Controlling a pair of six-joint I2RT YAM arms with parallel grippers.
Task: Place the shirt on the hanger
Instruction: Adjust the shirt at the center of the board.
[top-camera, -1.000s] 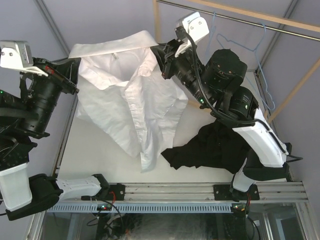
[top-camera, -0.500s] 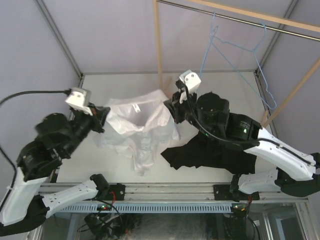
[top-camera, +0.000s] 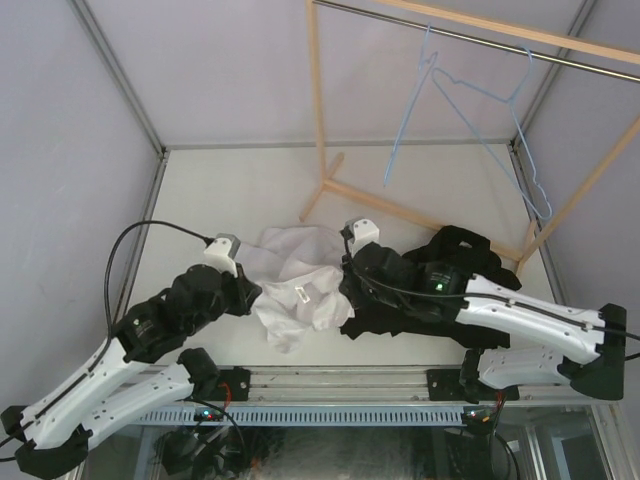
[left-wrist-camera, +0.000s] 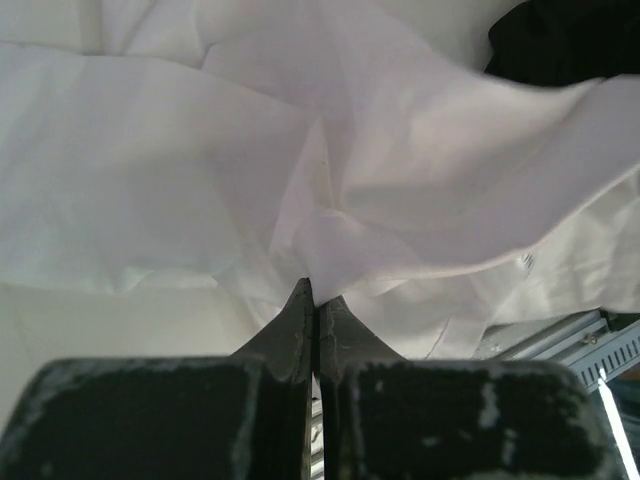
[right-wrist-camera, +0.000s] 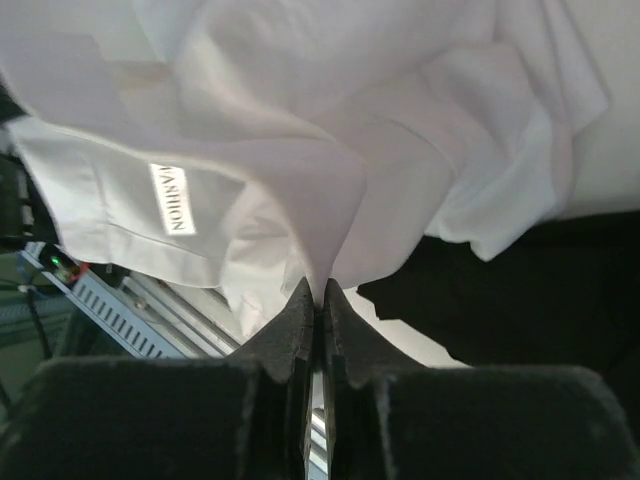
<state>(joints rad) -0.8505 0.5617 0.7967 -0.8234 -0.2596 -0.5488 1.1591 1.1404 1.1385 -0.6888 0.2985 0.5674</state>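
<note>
Both arms have dropped from their raised spread, and the shirt (top-camera: 293, 268), stretched high a second ago, now sags bunched above the tabletop (top-camera: 230, 190) between them. The left hand (left-wrist-camera: 312, 288) is closed, pinching a thin fold of it; the right hand (right-wrist-camera: 317, 292) nips another fold the same way. Such slight pinches may slip on a lift. The shirt's edge touches the black garment (top-camera: 450, 300), which could drag along. The hanger (top-camera: 455, 95) hangs well apart, and the crumpled collar may not open for it.
</note>
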